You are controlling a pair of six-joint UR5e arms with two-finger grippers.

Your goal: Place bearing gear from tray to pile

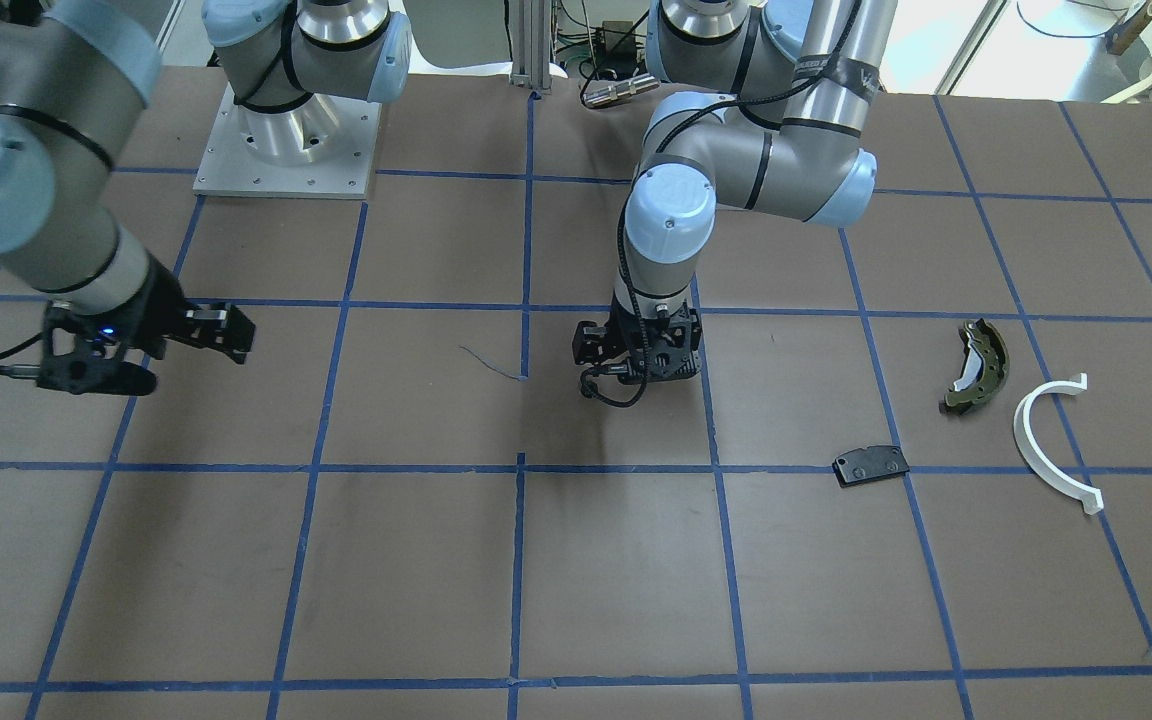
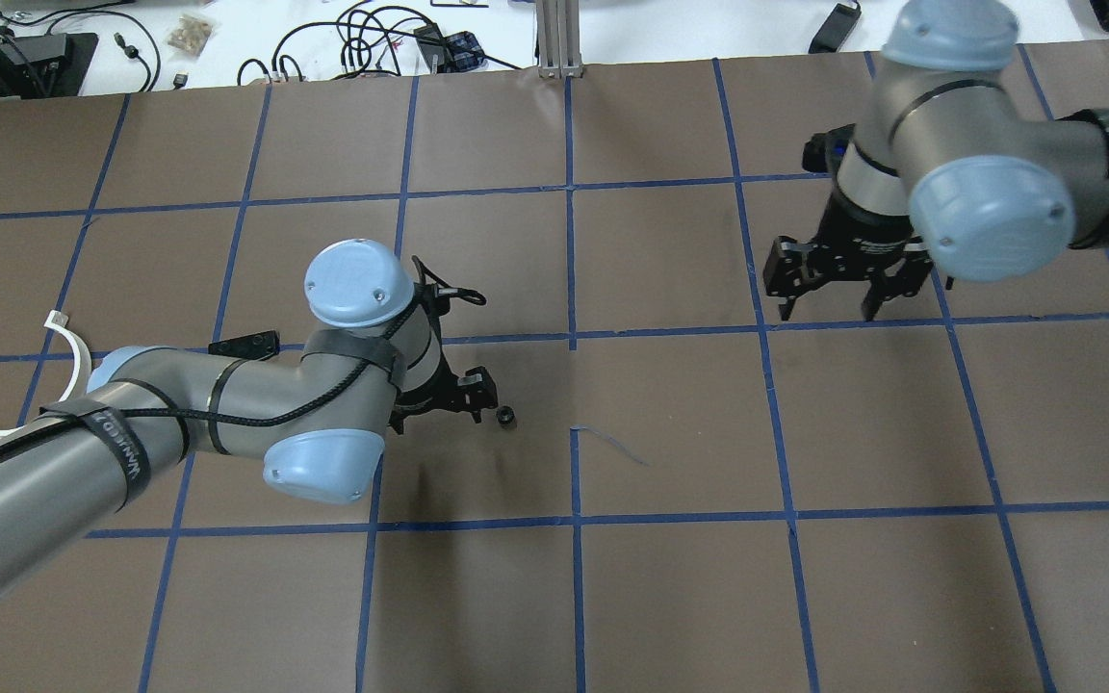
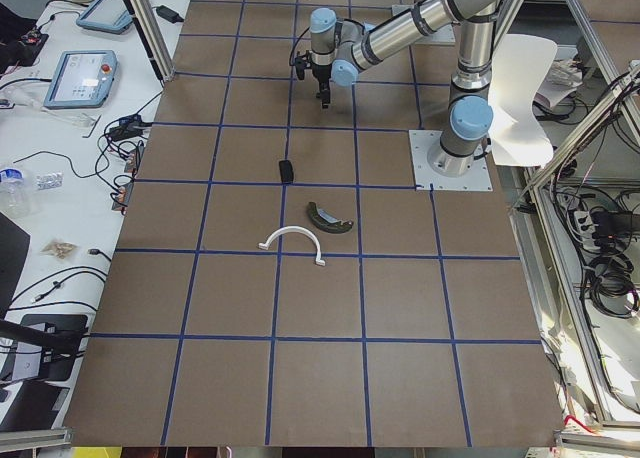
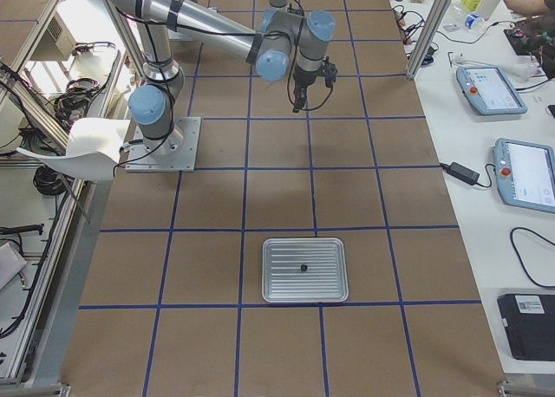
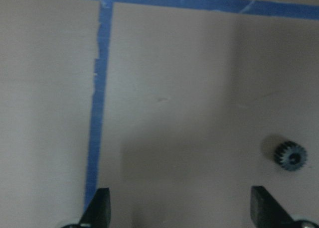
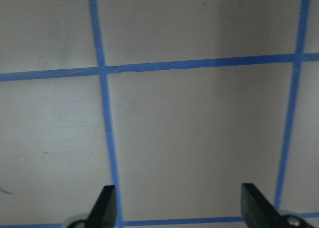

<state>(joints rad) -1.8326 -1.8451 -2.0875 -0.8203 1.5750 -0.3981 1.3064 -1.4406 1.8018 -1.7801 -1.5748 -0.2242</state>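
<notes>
Step in hand, as judged: pick-up of the bearing gear (image 5: 289, 156) by the left gripper (image 5: 182, 207) for carriage to the pile. The gear is lying on the bare table (image 2: 670, 597), off the tray (image 4: 282, 284) and well apart from the pile.

The left gripper's fingers are held wide apart with nothing between them. In the left wrist view the gear is seen at 2 o'clock of their midpoint, just past the picture's right fingertip. The right gripper (image 6: 178, 204) is likewise spread and empty.

Next move, as judged: the left gripper must be shifted toward 2 o'clock until the gear is centred, then lowered and closed. The gear is then to be carried toward 9 o'clock in the overhead view, where the pile lies: brake shoe (image 1: 978, 365), half-ring (image 1: 1046, 440), black pad (image 1: 871, 465).

Views compared: the gear is shown clearly only in the overhead and left wrist views. In the front-facing view it cannot be made out below the wrist. The tray is shown in the right exterior view alone, with 1 small dark item (image 4: 303, 267) on it, too small to be identified.
</notes>
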